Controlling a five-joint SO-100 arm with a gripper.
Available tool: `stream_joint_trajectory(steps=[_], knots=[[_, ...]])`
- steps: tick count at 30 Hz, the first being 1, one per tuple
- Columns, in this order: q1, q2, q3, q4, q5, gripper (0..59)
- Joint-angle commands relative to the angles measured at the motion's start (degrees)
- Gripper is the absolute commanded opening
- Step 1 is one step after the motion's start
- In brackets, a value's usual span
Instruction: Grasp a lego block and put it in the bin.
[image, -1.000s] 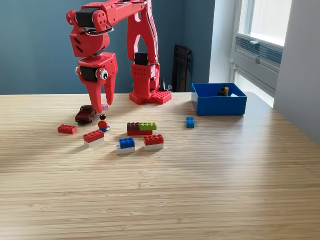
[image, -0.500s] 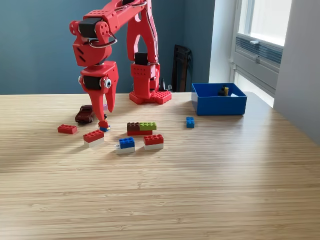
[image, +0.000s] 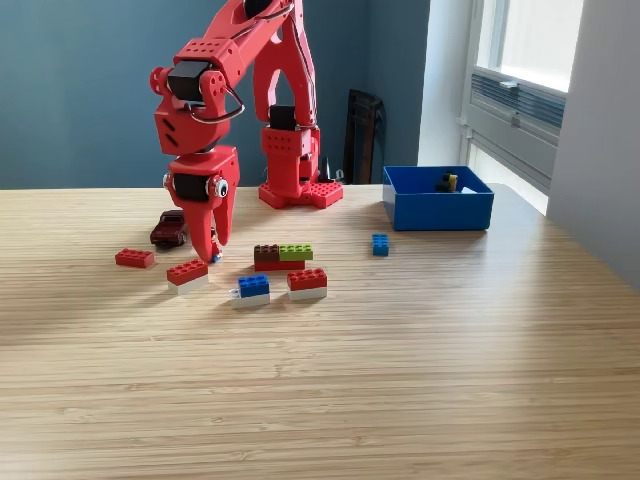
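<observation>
One end effector (image: 209, 250), grip unclear | one bin (image: 438, 211) | two red-white blocks (image: 188, 275)

Wood and plastic
The table (image: 420, 380) is made of striped wood; the bin (image: 440, 212) is made of smooth blue plastic.

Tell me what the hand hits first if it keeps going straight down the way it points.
Probably the small lego figure right under the hand, and then the table. Its fingertips hide most of the figure, so depth is uncertain.
</observation>
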Motion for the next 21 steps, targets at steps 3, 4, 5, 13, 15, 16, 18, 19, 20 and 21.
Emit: stream_joint_trajectory(steps=[3,4,5,13,15,16,18,19,20,21], knots=[[0.44,2.90,0.97,-2.81,-0.79,12.7],[0.44,2.90,1.14,-3.25,-0.79,11.5],[0.44,2.90,1.32,-3.60,-0.70,10.2],[0.44,2.90,1.76,-4.57,0.35,0.0],[0.44,2.90,1.58,-4.57,0.62,0.0],[0.44,2.90,1.41,-4.57,0.79,0.0],[0.44,2.90,0.88,-4.48,0.97,0.0],[0.44,2.90,0.35,-4.13,1.14,0.0],[0.35,2.90,-0.35,-3.69,1.23,0.0],[0.26,2.99,-1.58,-2.55,1.32,0.0]])
